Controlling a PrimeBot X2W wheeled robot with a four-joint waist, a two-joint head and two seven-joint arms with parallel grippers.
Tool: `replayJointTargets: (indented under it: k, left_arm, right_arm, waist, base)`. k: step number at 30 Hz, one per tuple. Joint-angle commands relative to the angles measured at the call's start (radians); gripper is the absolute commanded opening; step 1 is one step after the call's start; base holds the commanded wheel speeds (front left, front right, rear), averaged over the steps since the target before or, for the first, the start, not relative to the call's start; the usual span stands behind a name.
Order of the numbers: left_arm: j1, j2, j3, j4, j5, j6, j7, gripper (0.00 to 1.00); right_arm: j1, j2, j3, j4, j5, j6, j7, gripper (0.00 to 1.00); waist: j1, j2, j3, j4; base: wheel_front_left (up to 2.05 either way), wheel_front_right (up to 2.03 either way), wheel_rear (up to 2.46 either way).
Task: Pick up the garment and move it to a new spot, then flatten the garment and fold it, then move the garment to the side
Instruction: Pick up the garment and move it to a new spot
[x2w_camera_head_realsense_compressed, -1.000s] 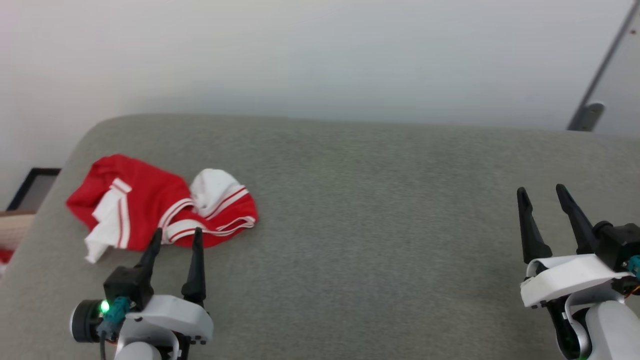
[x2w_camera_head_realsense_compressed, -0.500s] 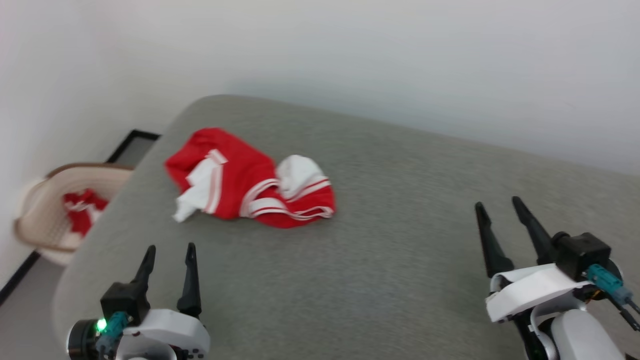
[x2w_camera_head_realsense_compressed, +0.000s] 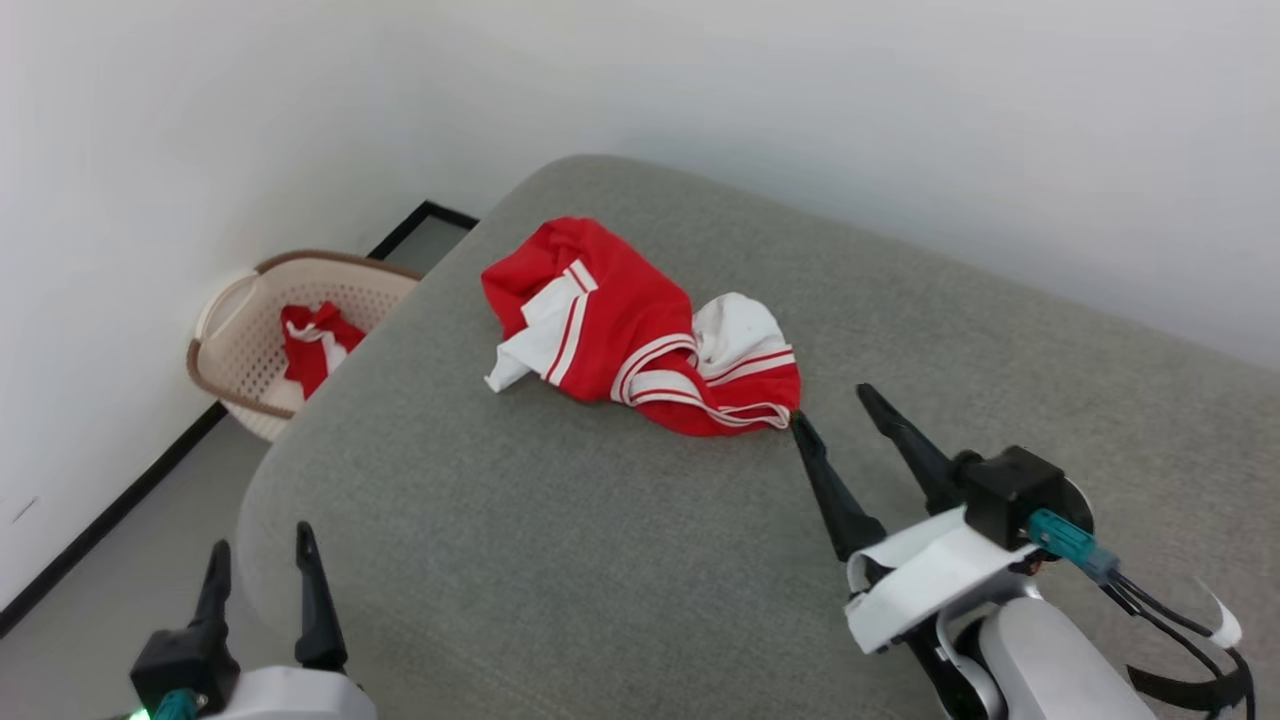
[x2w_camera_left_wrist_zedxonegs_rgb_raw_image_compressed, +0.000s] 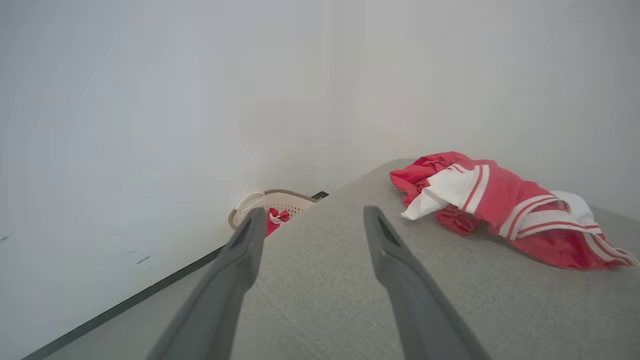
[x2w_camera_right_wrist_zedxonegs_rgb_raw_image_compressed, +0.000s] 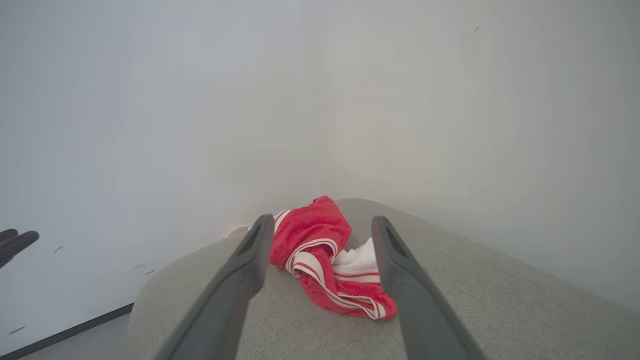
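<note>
The first step is in hand: the pick-up has not yet been made. The garment (x2w_camera_head_realsense_compressed: 640, 330) lies crumpled on the grey couch (x2w_camera_head_realsense_compressed: 600, 540), towards its far left corner, red with white striped trim uppermost (no number shows in this heap). The right gripper (x2w_camera_head_realsense_compressed: 831, 406) has its jaws spread wide and empty. One fingertip looks close to the garment's near hem in the head view, but is still well above and short of it. In the right wrist view the cloth lies ahead between the two fingers. The left gripper (x2w_camera_head_realsense_compressed: 260, 538) hangs low by the couch's near left edge, well apart from the cloth, jaws also spread and empty.

The next move, as I judge it, calls for the left gripper to push forward and down over a raised fold and close on it. The cloth is soft and bunched, so a shallow pinch may catch one layer only.

Room lies to the right, where the couch is bare and broad. To the left the edge rounds off near the garment, with a basket (x2w_camera_head_realsense_compressed: 245, 345) and the floor (x2w_camera_head_realsense_compressed: 130, 560) below; the wall (x2w_camera_head_realsense_compressed: 150, 150) closes in behind.
</note>
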Motion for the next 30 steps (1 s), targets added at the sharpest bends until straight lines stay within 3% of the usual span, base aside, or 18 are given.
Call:
replayJointTargets:
  k: [1, 5, 8, 15, 21, 30]
  left_arm:
    - [0.012, -0.006, 0.001, -0.012, -0.01, 0.008, 0.0, 1.0]
    - [0.03, -0.008, -0.004, -0.029, -0.019, 0.016, 0.0, 1.0]
    - [0.017, -0.009, -0.02, -0.022, -0.018, -0.003, 0.0, 1.0]
    - [-0.122, 0.002, -0.115, 0.086, 0.014, -0.094, 0.0, 1.0]
    - [-0.384, 0.043, -0.201, 0.283, -0.008, -0.139, 0.016, 1.0]
    - [-0.74, 0.133, -0.337, 0.606, -0.166, -0.147, 0.13, 1.0]
  right_arm:
    - [-0.012, 0.001, 0.015, 0.006, 0.008, -0.001, -0.001, 1.0]
    - [-0.024, -0.001, 0.031, 0.01, 0.021, -0.001, -0.001, 1.0]
    - [-0.017, -0.007, 0.022, 0.011, 0.024, -0.001, 0.0, 1.0]
    - [0.032, -0.018, -0.036, 0.001, 0.004, -0.001, 0.0, 1.0]
    - [0.007, -0.031, -0.043, -0.02, -0.02, -0.001, 0.0, 1.0]
    - [-0.056, -0.057, -0.049, -0.044, -0.019, -0.001, 0.0, 1.0]
  waist:
    - [0.0, 0.0, 0.019, 0.016]
    - [0.0, 0.0, 0.022, 0.015]
    - [0.0, 0.0, 0.02, 0.01]
    - [0.0, 0.0, 0.02, -0.015]
    - [0.0, 0.0, 0.112, -0.12]
    - [0.0, 0.0, 0.263, -0.264]
  base:
    - [0.0, 0.0, 0.0]
    - [0.0, 0.0, 0.0]
    - [0.0, 0.0, 0.0]
    - [0.0, 0.0, 0.0]
    - [0.0, 0.0, 0.0]
    - [0.0, 0.0, 0.0]
